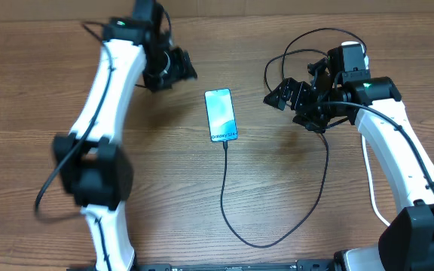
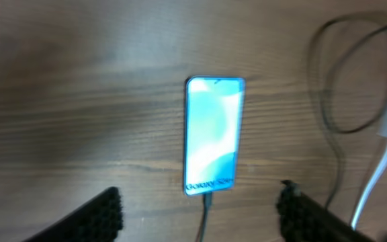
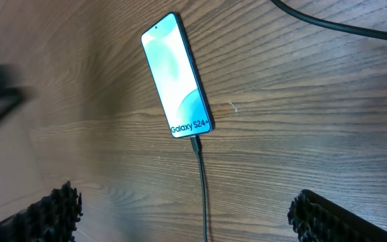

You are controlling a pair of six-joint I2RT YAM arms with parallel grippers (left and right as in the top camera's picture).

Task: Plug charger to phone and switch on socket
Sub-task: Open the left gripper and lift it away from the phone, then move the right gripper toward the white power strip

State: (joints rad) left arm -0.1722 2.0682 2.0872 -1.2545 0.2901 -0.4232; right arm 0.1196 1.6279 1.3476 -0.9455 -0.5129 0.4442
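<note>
Left end effector and right end effector were apart, empty; charger sat in phone; socket switch needed one square press.

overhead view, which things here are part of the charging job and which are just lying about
For the job:
phone
charger, its tip already in the phone
thick white lead of the socket; the block itself I cannot make out

Just lying about:
nothing loose that I can see on the table
</note>
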